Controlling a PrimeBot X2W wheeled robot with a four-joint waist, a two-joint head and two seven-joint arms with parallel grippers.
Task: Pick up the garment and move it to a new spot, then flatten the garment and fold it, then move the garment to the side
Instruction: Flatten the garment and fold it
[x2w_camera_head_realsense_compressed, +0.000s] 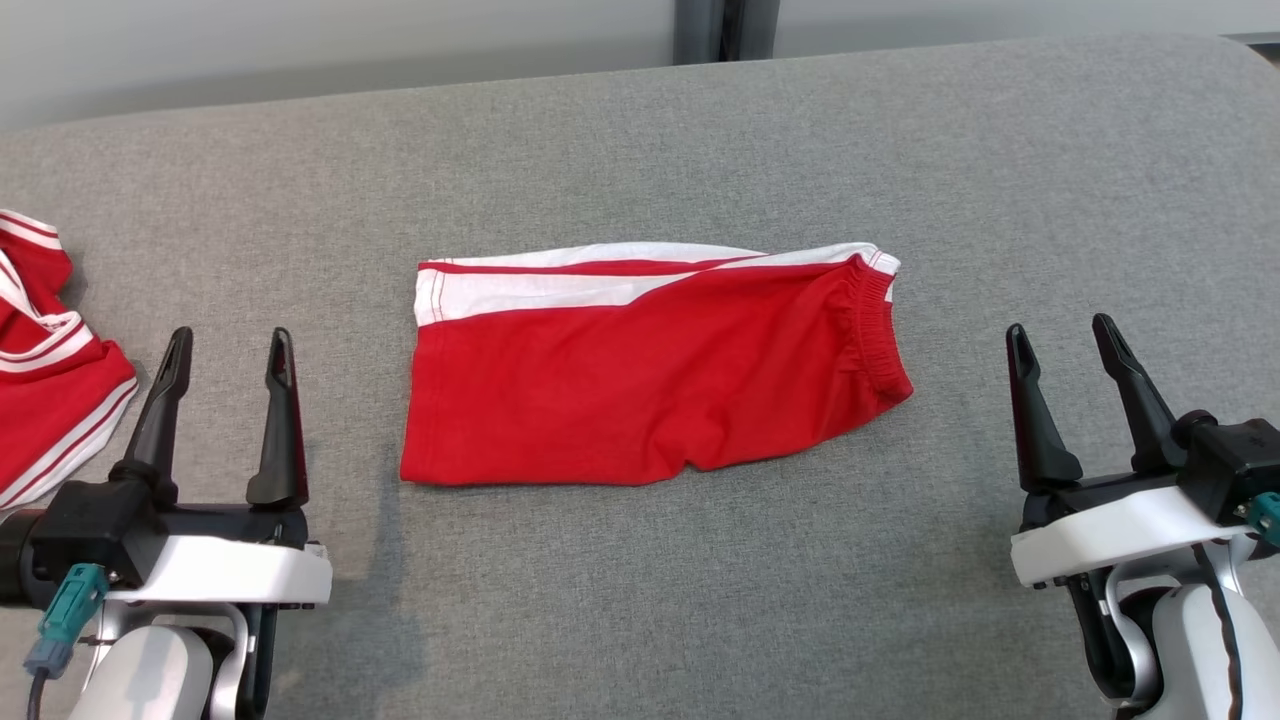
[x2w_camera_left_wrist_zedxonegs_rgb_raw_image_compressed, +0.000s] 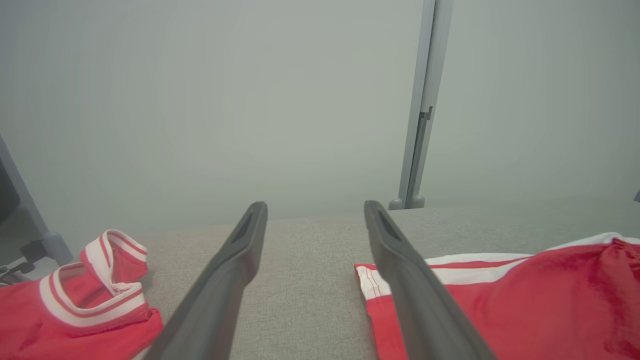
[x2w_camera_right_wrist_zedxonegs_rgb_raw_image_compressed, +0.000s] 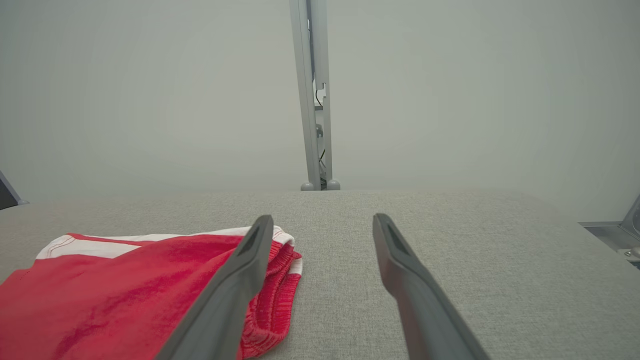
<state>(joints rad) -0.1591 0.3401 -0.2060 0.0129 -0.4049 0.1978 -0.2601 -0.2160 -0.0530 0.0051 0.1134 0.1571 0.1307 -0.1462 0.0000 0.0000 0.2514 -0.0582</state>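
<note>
Closest to me, the left claw (x2w_camera_head_realsense_compressed: 232, 336) and the right claw (x2w_camera_head_realsense_compressed: 1058, 326) sit low at the near side of the bench (x2w_camera_head_realsense_compressed: 640, 610), one toward each end. Both have their dark fingers spread apart with nothing between them. A teal plug (x2w_camera_head_realsense_compressed: 70, 600) hangs at the left wrist. Bare grey fabric lies ahead of each claw, so neither touches cloth.

Between them and a little farther in, the garment (x2w_camera_head_realsense_compressed: 650, 380), a pair of red shorts, lies folded flat near the middle of the bench, well apart from both claws. Its stitched leg hem faces the left claw and its gathered elastic waistband faces the right one. A white band edged in red runs along its far side, and its near edge is a touch wavy.

Off at the left edge, just beside the left claw, a second red piece (x2w_camera_head_realsense_compressed: 50, 390) with white trim lies rumpled. Beyond the garment a wide strip of bench lies open up to the rounded far edge, then comes a pale wall with a grey post (x2w_camera_head_realsense_compressed: 725, 25).
</note>
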